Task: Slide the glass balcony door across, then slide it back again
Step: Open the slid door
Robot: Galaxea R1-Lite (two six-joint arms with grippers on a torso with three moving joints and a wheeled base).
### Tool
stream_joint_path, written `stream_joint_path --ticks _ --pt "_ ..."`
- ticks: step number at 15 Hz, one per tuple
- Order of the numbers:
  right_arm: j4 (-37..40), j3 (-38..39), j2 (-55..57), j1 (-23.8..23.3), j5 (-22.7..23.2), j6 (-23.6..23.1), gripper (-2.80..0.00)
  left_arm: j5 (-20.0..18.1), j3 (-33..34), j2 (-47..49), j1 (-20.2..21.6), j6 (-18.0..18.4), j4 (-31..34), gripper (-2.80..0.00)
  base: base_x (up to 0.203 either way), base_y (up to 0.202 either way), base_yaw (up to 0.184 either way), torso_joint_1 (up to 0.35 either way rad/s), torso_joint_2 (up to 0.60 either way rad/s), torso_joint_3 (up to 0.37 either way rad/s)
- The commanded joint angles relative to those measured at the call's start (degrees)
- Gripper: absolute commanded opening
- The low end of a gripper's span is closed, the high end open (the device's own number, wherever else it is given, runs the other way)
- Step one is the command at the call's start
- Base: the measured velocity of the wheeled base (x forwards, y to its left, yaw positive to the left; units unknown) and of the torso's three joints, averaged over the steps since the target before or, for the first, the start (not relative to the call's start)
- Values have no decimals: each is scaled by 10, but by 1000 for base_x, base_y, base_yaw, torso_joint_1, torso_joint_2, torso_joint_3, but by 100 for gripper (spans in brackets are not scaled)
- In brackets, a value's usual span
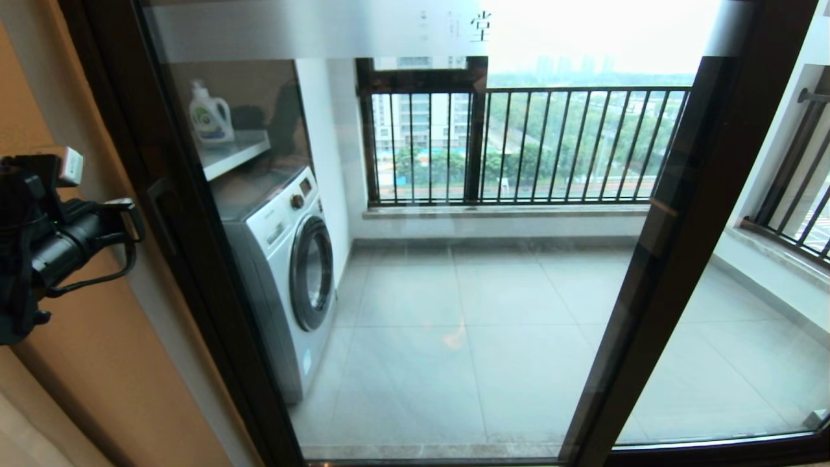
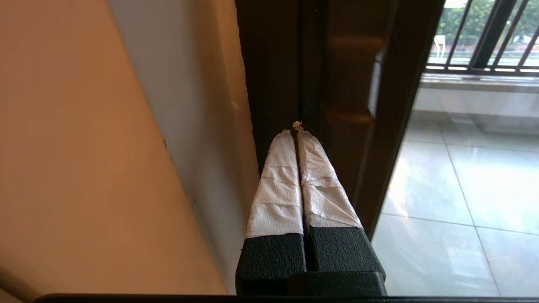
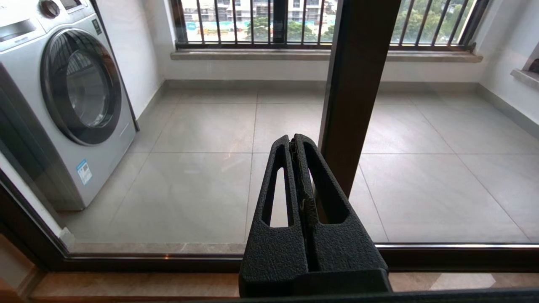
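Note:
The glass balcony door [image 1: 421,279] fills the head view, its frosted top strip [image 1: 311,29] bearing Chinese characters. Its dark left stile [image 1: 188,246] stands against the wall jamb, with a dark bar handle [image 1: 160,214]. My left arm [image 1: 45,246] reaches in from the left. My left gripper [image 2: 297,131] is shut and empty; its white-wrapped fingertips point at the seam between the jamb and the door stile [image 2: 349,105]. My right gripper [image 3: 293,141], out of the head view, is shut and empty, low before the glass [image 3: 189,168] beside a dark upright stile [image 3: 358,84].
An orange-beige wall [image 1: 97,363] lies left of the door. Behind the glass are a white washing machine [image 1: 292,272], a detergent bottle [image 1: 211,120] on a shelf, the tiled balcony floor [image 1: 486,337] and black railings [image 1: 551,143]. A dark floor track [image 3: 147,263] runs under the door.

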Motion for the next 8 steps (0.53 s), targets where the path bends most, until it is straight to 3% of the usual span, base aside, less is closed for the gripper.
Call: stream_joint_path --ticks 1,5,8 --pt "0 7 -1 0 0 0 -280 3 -38 54 0 0 -4 -280 0 0 0 0 0 0" --pt "0 7 0 0 0 0 -280 4 -102 95 0 1 -2 -280 0 0 0 0 0 0" --pt "0 7 -1 0 0 0 -280 3 -97 88 -14 1 -4 -280 0 0 0 0 0 0"
